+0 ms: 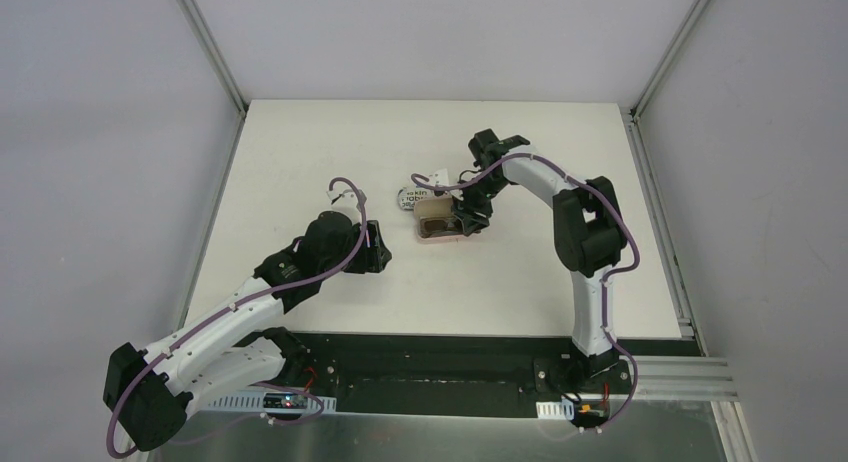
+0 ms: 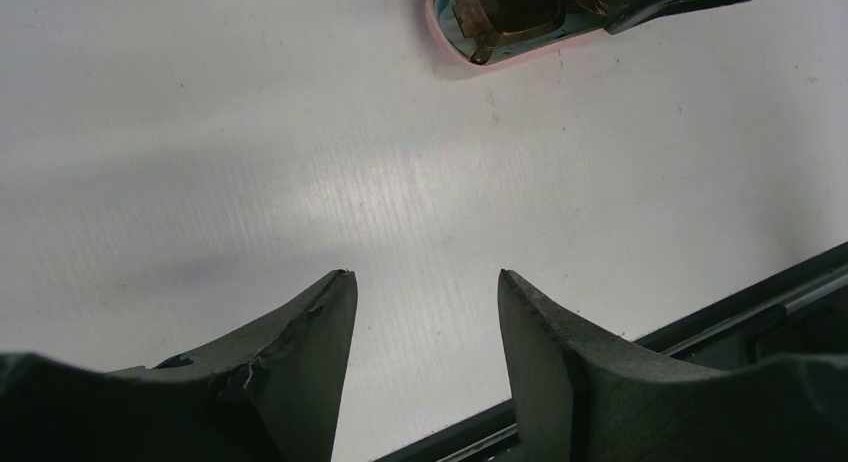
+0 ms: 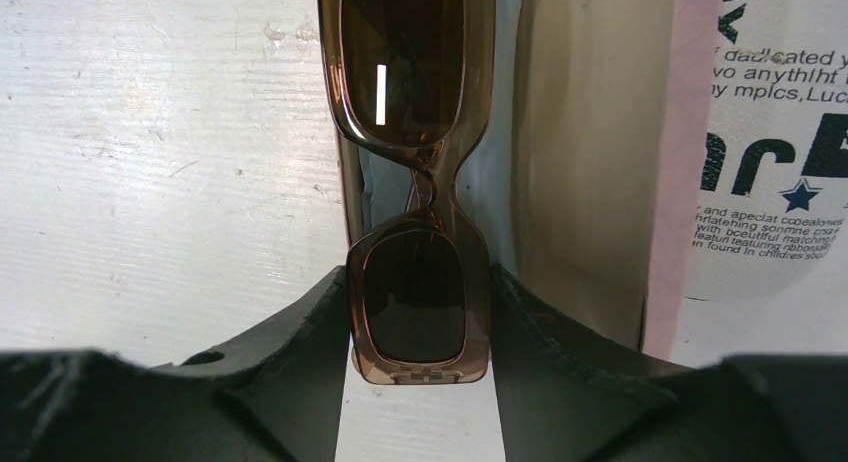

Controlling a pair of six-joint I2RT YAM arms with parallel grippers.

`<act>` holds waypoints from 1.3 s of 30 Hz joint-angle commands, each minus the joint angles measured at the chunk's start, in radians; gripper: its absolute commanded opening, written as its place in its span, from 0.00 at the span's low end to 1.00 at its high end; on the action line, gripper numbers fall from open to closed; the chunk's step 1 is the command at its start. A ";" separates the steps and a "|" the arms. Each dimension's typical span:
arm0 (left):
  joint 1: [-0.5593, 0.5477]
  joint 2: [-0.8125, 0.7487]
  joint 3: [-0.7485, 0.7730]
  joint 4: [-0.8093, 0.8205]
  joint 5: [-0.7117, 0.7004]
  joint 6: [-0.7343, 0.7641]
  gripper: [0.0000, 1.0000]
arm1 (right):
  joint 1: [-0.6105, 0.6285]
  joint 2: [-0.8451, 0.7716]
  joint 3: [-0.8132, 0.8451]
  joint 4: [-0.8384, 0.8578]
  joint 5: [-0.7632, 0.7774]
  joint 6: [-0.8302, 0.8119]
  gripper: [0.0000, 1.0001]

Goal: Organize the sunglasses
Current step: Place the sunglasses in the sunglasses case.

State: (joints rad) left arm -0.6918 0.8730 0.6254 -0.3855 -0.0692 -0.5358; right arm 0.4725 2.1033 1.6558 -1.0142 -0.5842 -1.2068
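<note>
Pinching anything, the right pincer (image 1: 462, 220), seen from above?
Yes, the brown sunglasses (image 1: 437, 225), at the open pink case (image 1: 440, 239) mid-desk (image 1: 300, 162).
And the left wrist view?
Left pincer (image 2: 425, 277) spread, empty, well above the desk.
Right wrist?
Both fingers (image 3: 300, 352) clamp one lens, beside a lettered case (image 3: 770, 162).

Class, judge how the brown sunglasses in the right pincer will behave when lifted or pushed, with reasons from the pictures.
The brown sunglasses are probably stiff: the frame holds its shape in the right pincer. Glossy lenses with a bright reflection suggest slipperiness. The narrow bridge looks fragile.
</note>
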 commanded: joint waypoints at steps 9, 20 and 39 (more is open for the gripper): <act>0.006 -0.009 -0.006 -0.003 0.018 -0.021 0.56 | -0.005 -0.021 0.017 0.018 -0.080 -0.013 0.48; 0.007 -0.016 -0.016 -0.001 0.029 -0.033 0.55 | -0.006 -0.054 0.002 0.052 -0.091 0.010 0.64; -0.065 0.084 -0.262 0.512 -0.018 -0.230 0.29 | -0.098 -0.244 -0.021 0.348 -0.095 0.307 0.63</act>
State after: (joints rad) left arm -0.7090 0.8818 0.3981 -0.1482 -0.0525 -0.6834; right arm 0.4015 1.8782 1.6299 -0.9131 -0.6785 -1.0828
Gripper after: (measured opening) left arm 0.366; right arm 0.648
